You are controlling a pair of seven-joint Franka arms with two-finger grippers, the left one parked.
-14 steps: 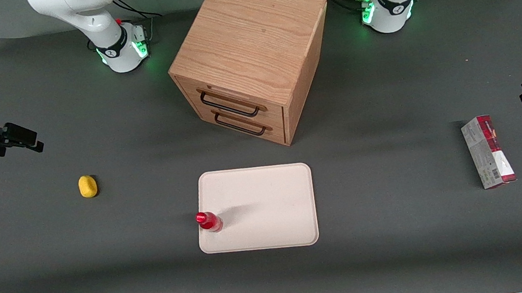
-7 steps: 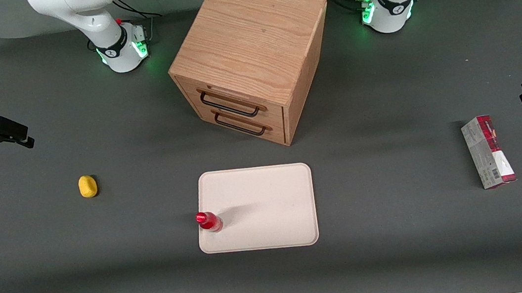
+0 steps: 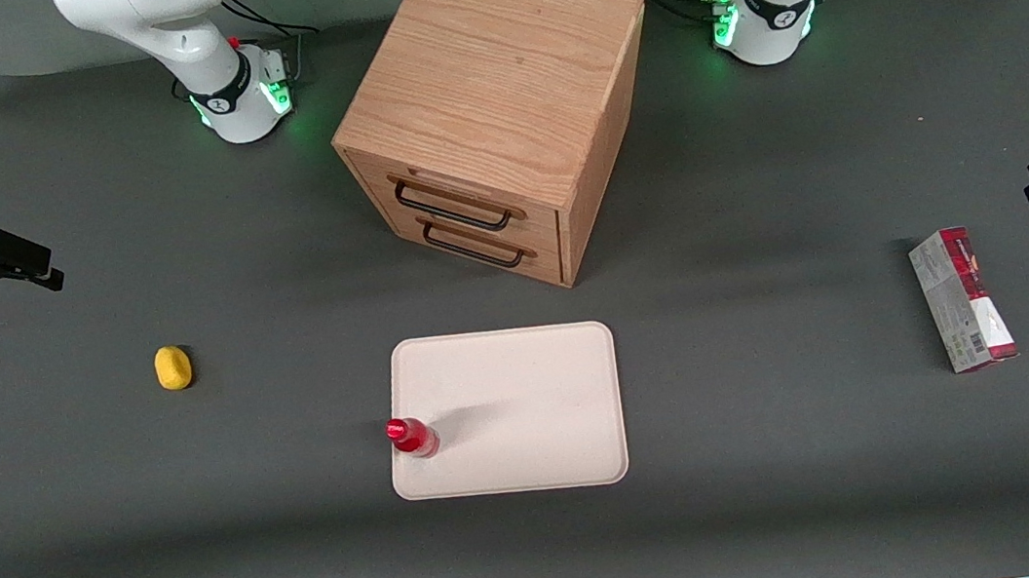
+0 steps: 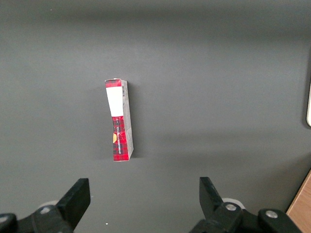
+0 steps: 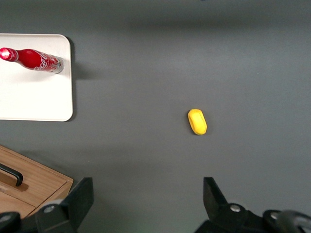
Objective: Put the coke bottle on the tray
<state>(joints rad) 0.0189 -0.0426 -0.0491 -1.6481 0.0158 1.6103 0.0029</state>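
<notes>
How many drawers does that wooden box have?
2. The upper drawer and the lower drawer sit stacked in the wooden box, farther from the camera than the tray. The gripper, open, hovers toward the working arm's end.

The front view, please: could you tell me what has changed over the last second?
The pincer, open and holding nothing, has barely moved and still hovers toward the working arm's end of the table. The coke bottle stays upright on the tray, near its edge. The yellow lump, wooden drawer box and carton have not moved.
</notes>
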